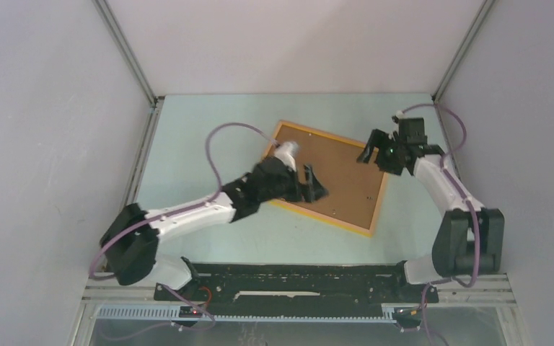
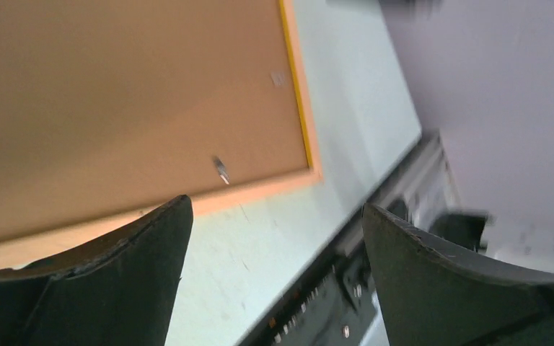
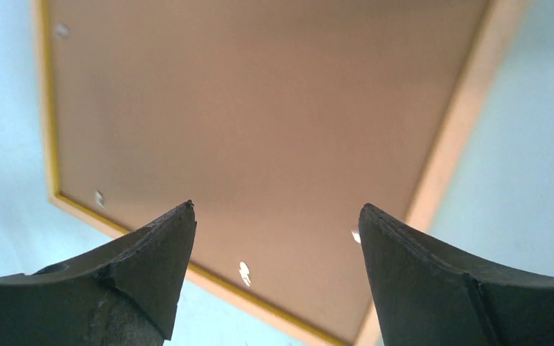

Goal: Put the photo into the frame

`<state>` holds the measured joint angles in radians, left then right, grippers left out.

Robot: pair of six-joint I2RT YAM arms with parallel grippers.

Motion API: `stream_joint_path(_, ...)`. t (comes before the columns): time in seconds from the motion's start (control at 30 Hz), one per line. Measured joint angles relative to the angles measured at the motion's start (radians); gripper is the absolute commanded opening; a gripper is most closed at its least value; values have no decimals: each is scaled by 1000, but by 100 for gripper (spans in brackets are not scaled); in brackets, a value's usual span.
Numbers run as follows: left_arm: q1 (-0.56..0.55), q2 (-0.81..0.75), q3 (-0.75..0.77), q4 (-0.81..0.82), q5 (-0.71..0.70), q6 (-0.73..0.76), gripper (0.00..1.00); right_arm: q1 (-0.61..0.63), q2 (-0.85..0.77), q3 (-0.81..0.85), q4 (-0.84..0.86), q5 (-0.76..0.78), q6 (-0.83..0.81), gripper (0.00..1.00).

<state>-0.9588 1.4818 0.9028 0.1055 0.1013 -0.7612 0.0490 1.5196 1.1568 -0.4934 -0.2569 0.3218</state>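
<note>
Frame (image 1: 379, 205) lies face down mid-table (image 1: 187, 144), skewed, with its long axis running 10 to 4 o'clock. The brown backing board (image 1: 346, 180) sits inside the rim. No photo is visible in any view. It may be under the board, can't tell.

Left gripper (image 1: 316, 184) is over the board, just toward 7 o'clock of frame centre, jaws wide, nothing between them. Right gripper (image 1: 375, 155) is at the frame's 2 o'clock side, also wide and empty. Height above the board is unclear from the top view. Both wrist views look down on the board with a gap below the fingers.

Small metal tabs (image 3: 244, 272) show on the board near the rim. Can't tell if they're bent down.

My read: this is the closing-up step, board seated and the retaining tabs left to deal with, if the photo really is underneath. Next move needs one fingertip placed on a tab and a light push flat, with the other arm pinning the rim so the frame doesn't skate.
</note>
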Motion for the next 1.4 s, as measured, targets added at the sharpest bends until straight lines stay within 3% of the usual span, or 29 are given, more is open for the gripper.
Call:
stream_joint_path(0.1, 156, -106, -3, -21, -17, 28, 95, -39, -134, -187, -2, 4, 26, 89)
stream_joint_path(0.23, 374, -104, 8, -44, -60, 55, 95, -106, -222, -355, -11, 13, 64, 89)
stream_joint_path(0.4, 559, 61, 99, -78, -89, 74, 93, -196, -291, -470, -1, 14, 100, 88)
stream_joint_path(0.57, 704, 267, 150, -32, -11, 61, 89, -219, -287, -493, 39, -3, 111, 88)
stream_joint_path(0.73, 699, 398, 150, 6, 95, 42, 81, -208, -204, -490, 99, -34, 111, 87)
stream_joint_path(1.17, 687, 452, 150, 119, 209, -76, 56, -145, 30, -346, 159, -27, 110, 86)
stream_joint_path(1.4, 707, 502, 127, 263, 245, -182, 55, -77, 106, -239, 72, 122, 97, 86)
